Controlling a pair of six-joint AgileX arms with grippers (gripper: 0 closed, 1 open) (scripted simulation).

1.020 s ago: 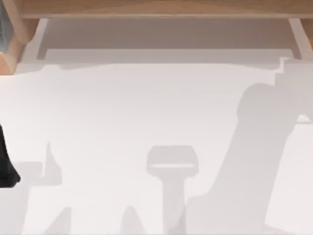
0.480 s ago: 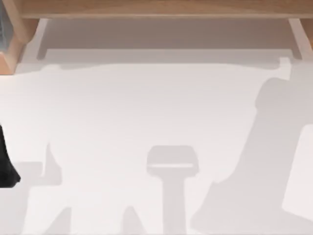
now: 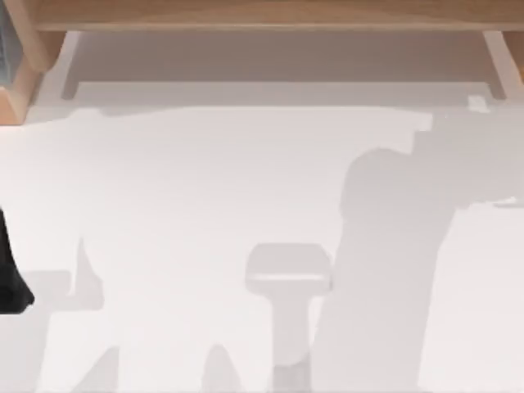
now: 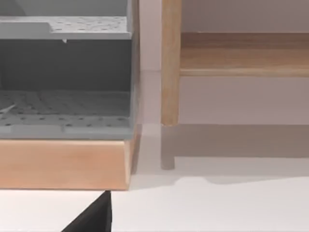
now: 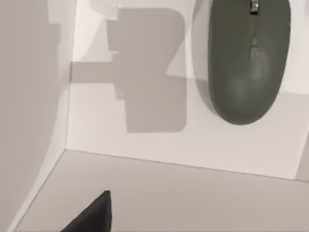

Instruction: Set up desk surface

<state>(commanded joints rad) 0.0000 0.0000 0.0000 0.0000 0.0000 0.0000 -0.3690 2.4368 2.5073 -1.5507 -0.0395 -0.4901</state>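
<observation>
The desk surface [image 3: 205, 180], a plain matte white top, spreads across the whole middle of the table as seen from above. It is crossed by soft grey shadows, the broadest on the right.

At the table's left edge a dark part of the left arm [image 3: 10, 270] is seen. The left gripper [image 4: 91, 217] is marked by a dark tip low over the white top, close in front of a light wooden base. Whether it is spread or closed cannot be told. The right gripper [image 5: 91, 215] is marked by a similar dark tip above the white surface, and its opening cannot be told either. Beyond it a grey-green computer mouse [image 5: 248, 63] lies flat, apart from the gripper.

Farther back, a grey perforated organiser [image 4: 65, 72] is seated on the wooden base at the far left. Beside it stands a wooden post [image 4: 170, 63] of the wooden frame [image 3: 262, 15] along the far edge.

Risks, as a judgement: the mouse is smooth and domed, so it could be squeezed out of a shallow pinch. The wooden base could be struck if the left gripper were driven forward.

Counted: one desk surface, one mouse, one organiser, one frame, two grippers.
</observation>
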